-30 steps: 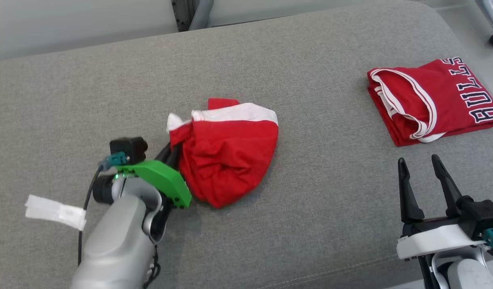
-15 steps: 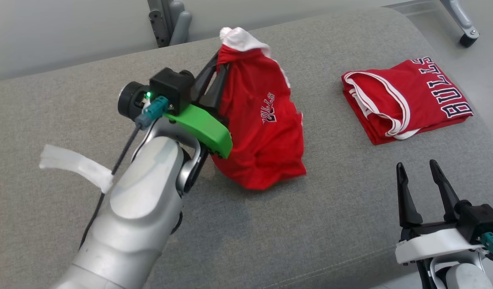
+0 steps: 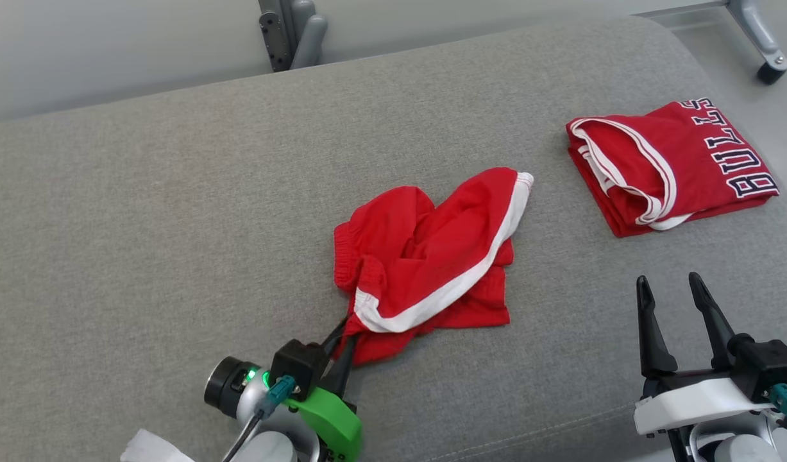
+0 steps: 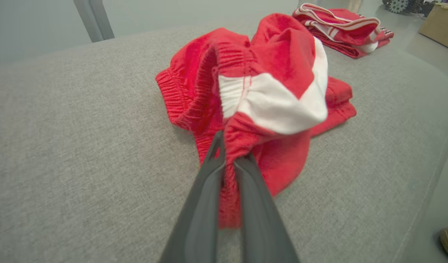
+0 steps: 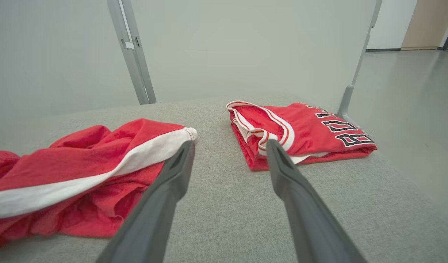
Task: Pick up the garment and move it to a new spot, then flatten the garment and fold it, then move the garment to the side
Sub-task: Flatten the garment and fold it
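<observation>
Dark-fingered left claw point(image 3: 342, 337), green wrist bracket point(image 3: 326, 417)

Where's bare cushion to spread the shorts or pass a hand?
Widest bare cushion: everything left of the shorts, back to the far edge. Narrower strip between shorts and folded jersey. Crowded: the right end under the jersey, and the near edge where left jaws pinch the shorts.

Crumpled red-and-white shorts point(image 3: 425, 256) in the middle of the grey fabric cushion point(image 3: 143, 224), near corner in my left gripper point(image 3: 343, 330), folded red jersey point(image 3: 669, 167) to their right, beyond my right gripper point(image 3: 669, 282).

Bright, even light, soft shadows; wrist views bend at edges
</observation>
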